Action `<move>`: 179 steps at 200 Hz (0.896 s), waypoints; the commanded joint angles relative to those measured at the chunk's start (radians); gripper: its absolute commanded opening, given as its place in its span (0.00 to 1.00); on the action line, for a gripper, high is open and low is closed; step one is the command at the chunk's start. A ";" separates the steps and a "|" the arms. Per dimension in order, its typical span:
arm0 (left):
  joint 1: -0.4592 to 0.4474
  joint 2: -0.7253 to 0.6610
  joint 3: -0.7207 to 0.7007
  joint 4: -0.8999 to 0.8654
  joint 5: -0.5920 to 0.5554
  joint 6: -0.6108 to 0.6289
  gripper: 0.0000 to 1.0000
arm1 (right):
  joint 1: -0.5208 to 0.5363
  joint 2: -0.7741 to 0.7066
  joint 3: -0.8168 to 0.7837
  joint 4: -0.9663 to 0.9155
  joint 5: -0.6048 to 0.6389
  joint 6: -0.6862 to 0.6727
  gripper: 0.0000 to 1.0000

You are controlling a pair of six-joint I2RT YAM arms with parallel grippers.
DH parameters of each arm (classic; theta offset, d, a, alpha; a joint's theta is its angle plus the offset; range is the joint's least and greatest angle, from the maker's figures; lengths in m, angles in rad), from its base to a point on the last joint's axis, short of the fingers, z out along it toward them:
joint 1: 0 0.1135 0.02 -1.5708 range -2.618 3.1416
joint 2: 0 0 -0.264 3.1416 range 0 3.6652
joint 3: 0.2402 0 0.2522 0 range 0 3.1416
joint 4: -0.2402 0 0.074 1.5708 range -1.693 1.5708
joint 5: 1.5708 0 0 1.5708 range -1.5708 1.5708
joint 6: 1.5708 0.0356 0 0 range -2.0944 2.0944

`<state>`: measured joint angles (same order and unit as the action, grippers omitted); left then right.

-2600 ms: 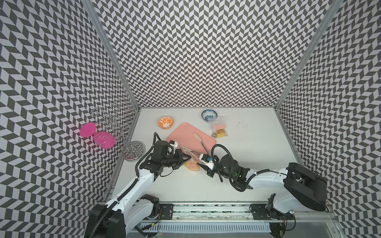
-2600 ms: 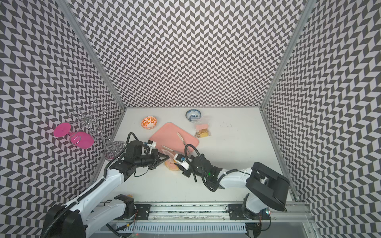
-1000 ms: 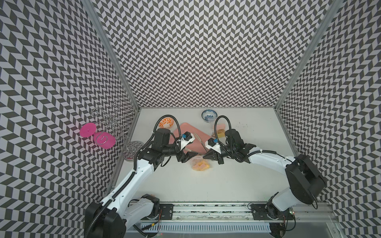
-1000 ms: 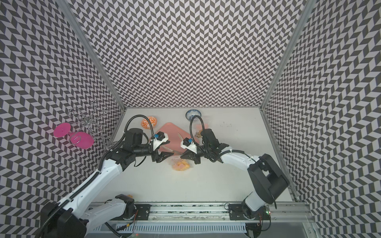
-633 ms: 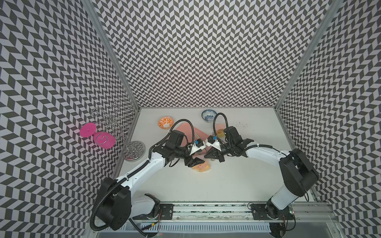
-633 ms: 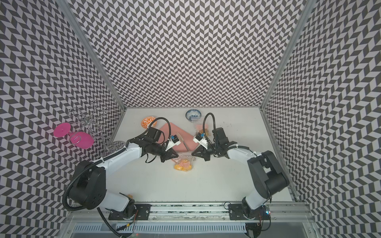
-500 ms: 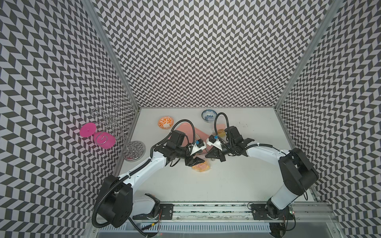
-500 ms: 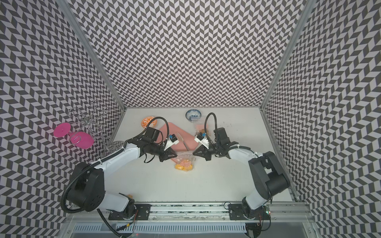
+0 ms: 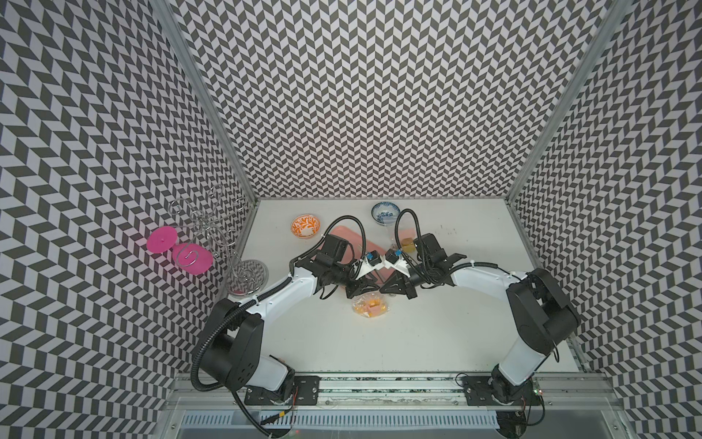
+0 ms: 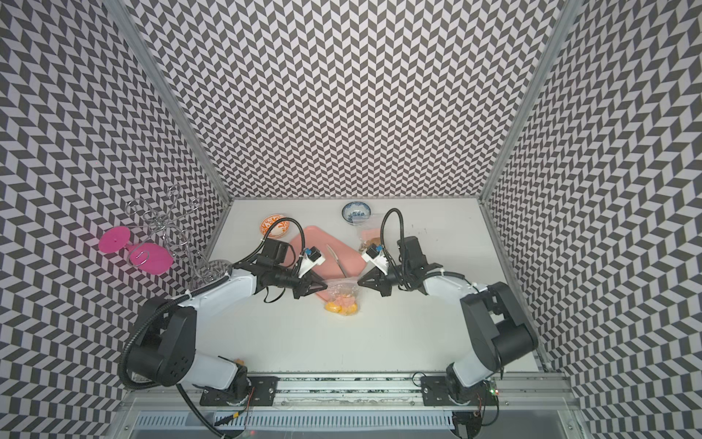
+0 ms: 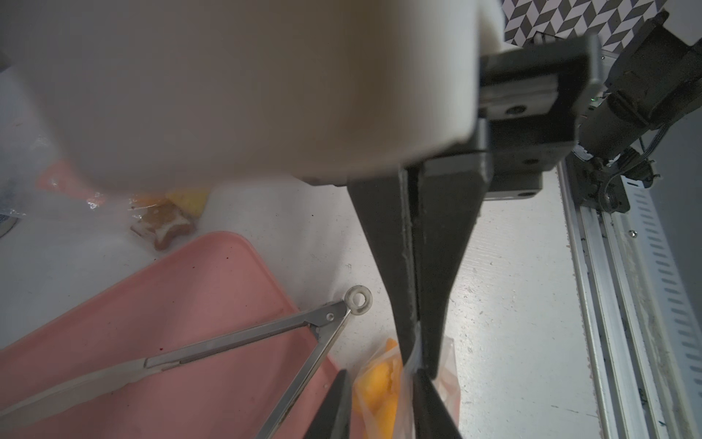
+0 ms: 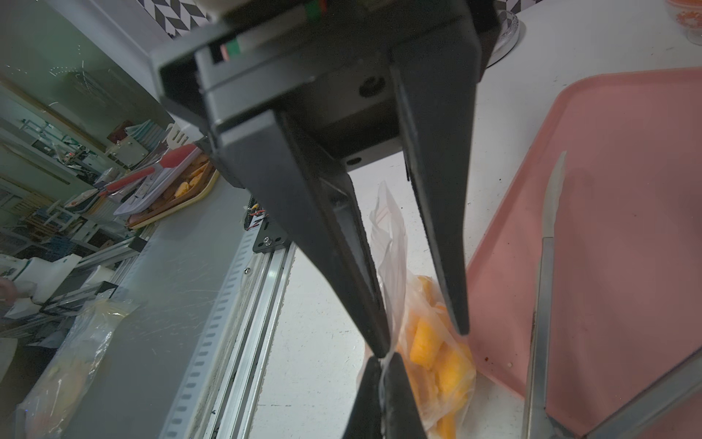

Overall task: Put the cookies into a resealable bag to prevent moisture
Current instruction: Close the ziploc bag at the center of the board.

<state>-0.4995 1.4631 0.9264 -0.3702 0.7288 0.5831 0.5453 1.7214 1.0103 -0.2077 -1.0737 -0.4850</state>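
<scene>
A clear resealable bag (image 9: 370, 306) (image 10: 342, 292) with yellow-orange cookies (image 10: 341, 306) (image 12: 437, 365) at its bottom stands by the pink tray's near corner. My right gripper (image 10: 361, 283) (image 12: 381, 395) is shut on the bag's upper edge and holds the film (image 12: 391, 235) up. My left gripper (image 10: 323, 286) (image 11: 380, 406) meets it from the opposite side, its jaws open on either side of the bag's top. One left finger (image 12: 374, 327) touches the film. In the left wrist view the cookies (image 11: 380, 380) lie between my left jaws.
The pink tray (image 9: 343, 237) (image 10: 315, 243) carries metal tongs (image 10: 336, 260) (image 11: 228, 342). Behind it lie another clear bag with a brown star cookie (image 11: 167, 224) (image 10: 370, 237), an orange bowl (image 9: 305, 226) and a blue bowl (image 9: 385, 213). A wire stand (image 9: 243, 270) stands at the left wall.
My left arm has swung right to the bag and its jaws have narrowed around the bag's top. My right gripper has kept its hold and moved to the right.
</scene>
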 commanded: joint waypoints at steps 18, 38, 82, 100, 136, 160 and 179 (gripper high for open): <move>-0.013 0.030 0.037 -0.085 0.068 0.010 0.30 | -0.022 -0.027 -0.014 0.087 -0.032 0.046 0.00; -0.022 0.046 0.037 -0.108 0.081 0.009 0.29 | -0.028 -0.028 -0.018 0.097 -0.040 0.060 0.00; -0.023 0.080 0.070 -0.107 0.040 -0.030 0.19 | -0.028 -0.028 -0.026 0.096 -0.054 0.059 0.00; -0.024 0.082 0.068 -0.087 0.047 -0.047 0.16 | -0.028 -0.028 -0.026 0.094 -0.057 0.059 0.00; -0.021 0.066 0.057 -0.044 0.084 -0.085 0.08 | -0.028 -0.029 -0.028 0.069 -0.036 0.031 0.00; -0.020 0.075 0.061 -0.066 0.108 -0.079 0.00 | -0.028 -0.035 -0.032 0.072 -0.031 0.029 0.00; -0.015 0.077 0.064 -0.084 0.106 -0.074 0.00 | -0.028 -0.041 -0.039 0.071 -0.016 0.027 0.00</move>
<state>-0.5167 1.5429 0.9672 -0.4438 0.7853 0.4969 0.5148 1.7134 0.9890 -0.1547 -1.0966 -0.4305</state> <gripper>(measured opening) 0.048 0.047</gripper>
